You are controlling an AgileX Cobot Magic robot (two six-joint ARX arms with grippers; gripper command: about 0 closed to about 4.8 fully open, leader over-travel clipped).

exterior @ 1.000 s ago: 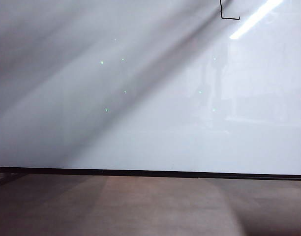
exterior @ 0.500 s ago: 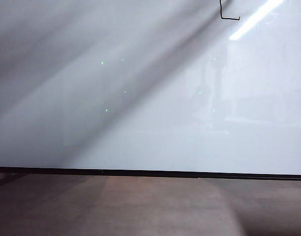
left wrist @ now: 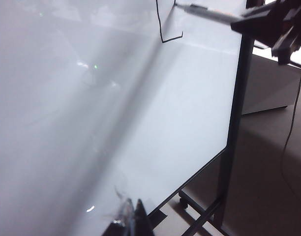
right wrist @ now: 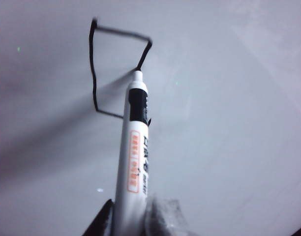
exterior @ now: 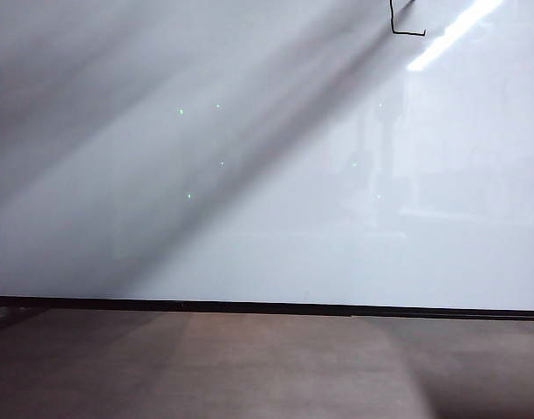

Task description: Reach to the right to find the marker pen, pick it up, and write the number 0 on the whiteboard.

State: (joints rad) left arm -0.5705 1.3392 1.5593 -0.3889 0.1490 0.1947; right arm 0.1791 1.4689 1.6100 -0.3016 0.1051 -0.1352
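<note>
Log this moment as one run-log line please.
right gripper: shut on marker pen | tip on whiteboard | number 0: unfinished | left gripper: idle, shut

A brown floor (exterior: 249,367) fills the lower strip of the frame. The whiteboard (exterior: 249,218) rises above it; its black stand (left wrist: 209,211) apparently rests on the floor.

The marker pen (right wrist: 135,162) is white with a black collar and orange label, its tip touching the whiteboard (exterior: 276,218). The whiteboard is a big glossy white panel, upright, with a black lower edge. The number 0 (right wrist: 116,69), at the board's one o'clock corner, is a boxy black loop, its right side unfinished.
</note>
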